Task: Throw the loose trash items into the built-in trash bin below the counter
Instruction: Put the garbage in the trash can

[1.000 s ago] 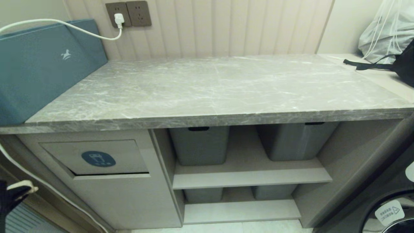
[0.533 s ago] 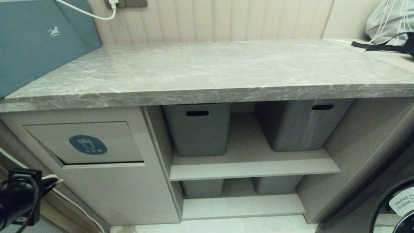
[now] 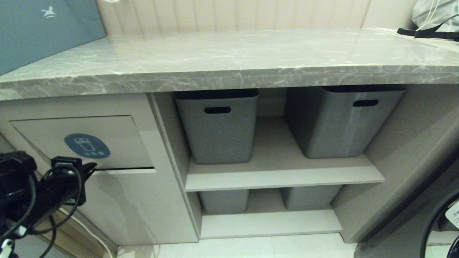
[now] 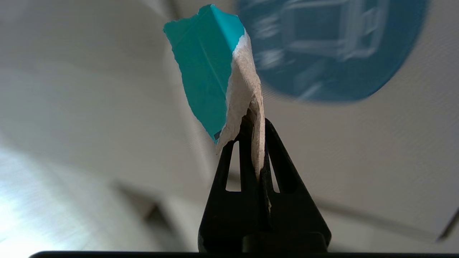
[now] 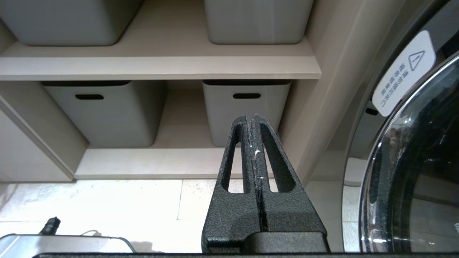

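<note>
Left gripper (image 4: 259, 143) is clamped tight on a torn scrap of tan paper with a turquoise face (image 4: 218, 82), right up at the trash bin flap (image 3: 82, 141) under the marble counter (image 3: 229, 77). The blue bin sticker (image 4: 333, 50) is blurred and half cut off. Right gripper (image 5: 252, 123) hangs pressed together, empty, facing the grey tubs (image 5: 247, 107).

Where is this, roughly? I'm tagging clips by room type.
Probably a home laundry or utility corner: a marble-patterned counter over shelves of grey storage tubs, a built-in trash bin flap in the cabinet, and what looks like a washer's round glass door alongside.
</note>
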Controlling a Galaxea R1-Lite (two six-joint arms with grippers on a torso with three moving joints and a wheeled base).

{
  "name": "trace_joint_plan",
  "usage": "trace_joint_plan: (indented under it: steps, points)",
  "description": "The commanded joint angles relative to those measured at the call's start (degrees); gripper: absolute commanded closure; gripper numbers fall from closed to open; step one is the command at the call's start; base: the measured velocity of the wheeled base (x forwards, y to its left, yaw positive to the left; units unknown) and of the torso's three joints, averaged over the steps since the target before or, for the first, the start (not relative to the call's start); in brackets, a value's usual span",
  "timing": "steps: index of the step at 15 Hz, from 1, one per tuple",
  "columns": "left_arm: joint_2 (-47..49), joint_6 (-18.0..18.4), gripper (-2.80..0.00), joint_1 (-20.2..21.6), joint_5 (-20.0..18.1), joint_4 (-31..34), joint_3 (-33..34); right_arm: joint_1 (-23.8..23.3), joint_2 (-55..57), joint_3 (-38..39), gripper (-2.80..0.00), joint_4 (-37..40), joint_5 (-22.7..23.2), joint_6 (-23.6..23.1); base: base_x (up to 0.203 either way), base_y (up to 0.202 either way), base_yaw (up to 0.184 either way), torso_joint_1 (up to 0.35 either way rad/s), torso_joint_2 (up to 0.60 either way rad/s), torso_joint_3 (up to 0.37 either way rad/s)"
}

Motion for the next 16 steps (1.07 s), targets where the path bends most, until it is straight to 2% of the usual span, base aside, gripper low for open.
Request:
trace_joint_plan:
  steps: [1,6,9,16]
  points:
    - [5.0,-2.0,0.0,-1.6,1.4,-1.1,-3.4,0.0,0.0,0.0,0.0,0.0,0.0,0.0,0.0,0.0,0.0,-0.001,0.04,0.035]
    - [12.8,-7.4,0.0,-5.0,7.5,-1.3,-14.5,0.0,0.0,0.0,0.0,0.0,0.0,0.0,0.0,0.0,0.0,0.0,0.0,0.0]
    - [17.7,-9.1,0.0,-5.2,8.9,-1.3,-20.8,0.0,0.0,0.0,0.0,0.1,0.0,0.2,0.0,0.0,0.0,0.0,0.0,0.0]
    - [22.6,-10.9,0.0,-5.6,9.7,-1.3,-25.7,0.0,0.0,0.0,0.0,0.0,0.0,0.0,0.0,0.0,0.0,0.0,0.0,0.0]
